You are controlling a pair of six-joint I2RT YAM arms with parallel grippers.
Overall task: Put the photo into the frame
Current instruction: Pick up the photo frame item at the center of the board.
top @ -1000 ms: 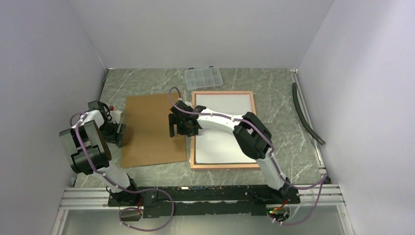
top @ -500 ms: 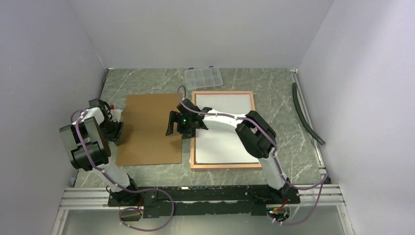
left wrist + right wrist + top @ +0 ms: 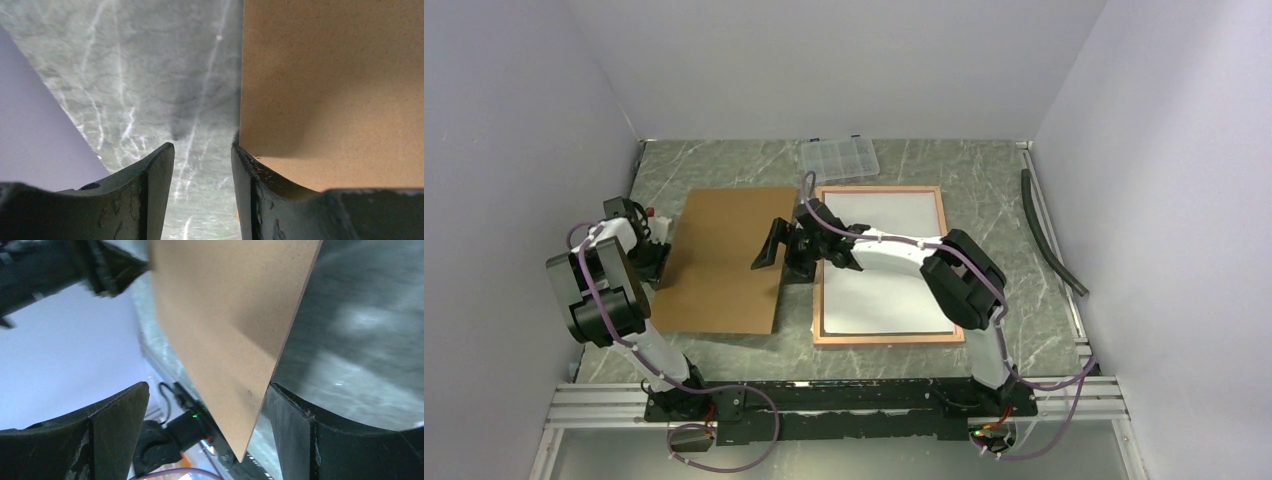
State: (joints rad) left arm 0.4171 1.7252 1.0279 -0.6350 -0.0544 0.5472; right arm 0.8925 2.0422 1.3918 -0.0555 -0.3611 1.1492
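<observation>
On the green marbled tabletop (image 3: 984, 170), just to the 3 o'clock side of centre, the frame (image 3: 884, 340) lay flat with its thin pink border up. A white sheet (image 3: 884, 295) filled its opening; whether that was the back of the photo could not be told, since no printed side showed. At the frame's 9 o'clock side sat the brown backing board (image 3: 719, 265), apart from the frame, with its 3 o'clock edge looking lifted off the tabletop.

The right end effector (image 3: 779, 250) reached across the frame's 9 o'clock border to that raised edge. Its fingers stood wide apart, and in the wrist view the thin board ran loosely between them, with a corner pointing down into the gap and one edge close against one finger, not clamped.

The left end effector (image 3: 202, 147) hovered at the board's 9 o'clock edge. Its fingers were partly spread, with bare tabletop showing between them and the board's edge just beside the inner side of one finger; it gripped nothing.

A small clear compartment box (image 3: 839, 157) rested at 12 o'clock, just beyond the frame's far border. A dark hose (image 3: 1049, 230) lay along the 3 o'clock rim
</observation>
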